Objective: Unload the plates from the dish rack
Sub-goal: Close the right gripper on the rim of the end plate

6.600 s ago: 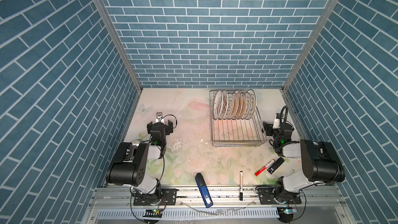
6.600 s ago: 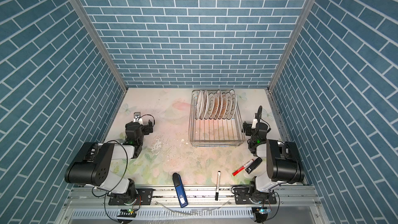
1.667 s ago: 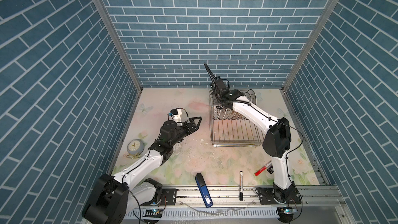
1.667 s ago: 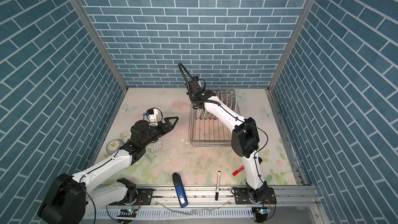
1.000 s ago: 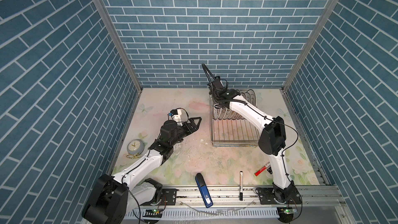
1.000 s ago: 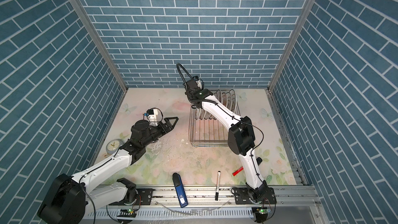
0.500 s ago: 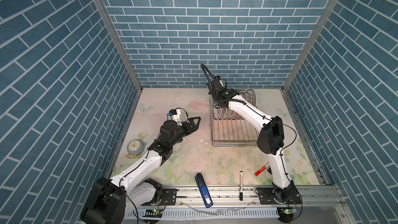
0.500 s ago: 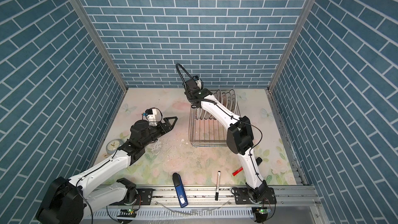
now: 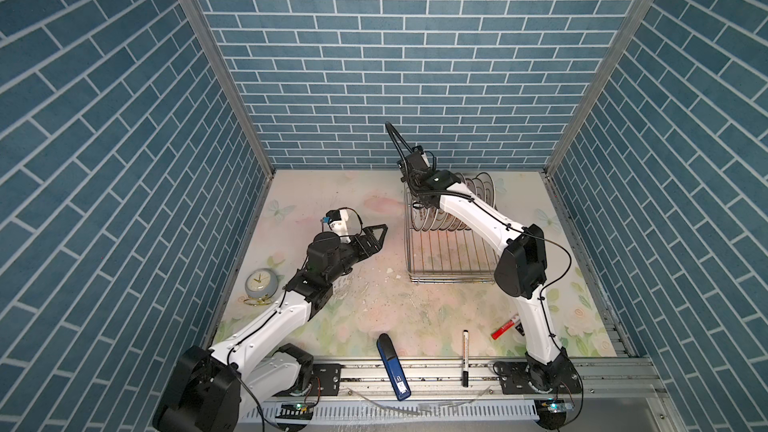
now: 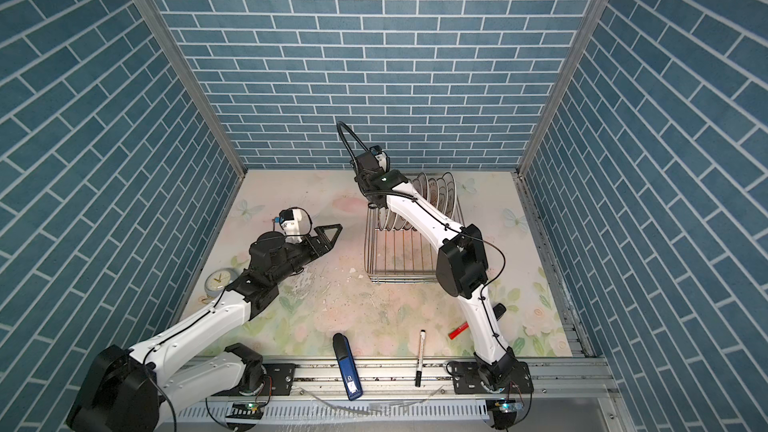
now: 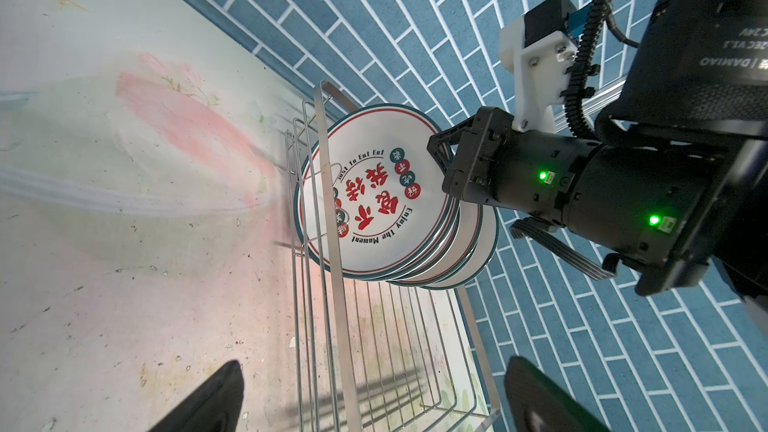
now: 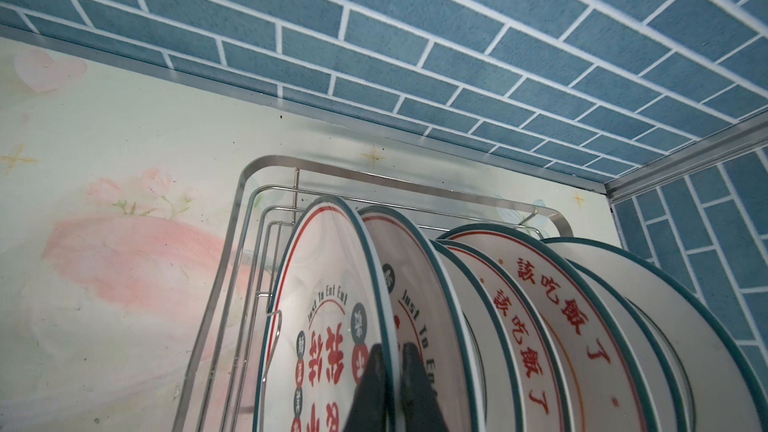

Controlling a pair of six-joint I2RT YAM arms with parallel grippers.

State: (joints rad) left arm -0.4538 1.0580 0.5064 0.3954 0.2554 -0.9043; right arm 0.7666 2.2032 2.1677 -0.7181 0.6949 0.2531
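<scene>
The silver wire dish rack stands at the back right. Several white, dark-rimmed plates stand on edge in its far end. In the right wrist view my right gripper is shut on the top rim of the leftmost plate, one finger on each face. That plate bears red characters, and the right gripper shows at its rim in the left wrist view. My left gripper hangs open above the table, left of the rack, holding nothing.
A small round clock stands by the left wall. A blue stapler-like object, a black pen and a red marker lie near the front edge. The back wall is close behind the rack.
Both arms have come out from their folded poses near the front. Over the last second the right jaws finished closing on the leftmost plate's rim; the left gripper barely moved.
</scene>
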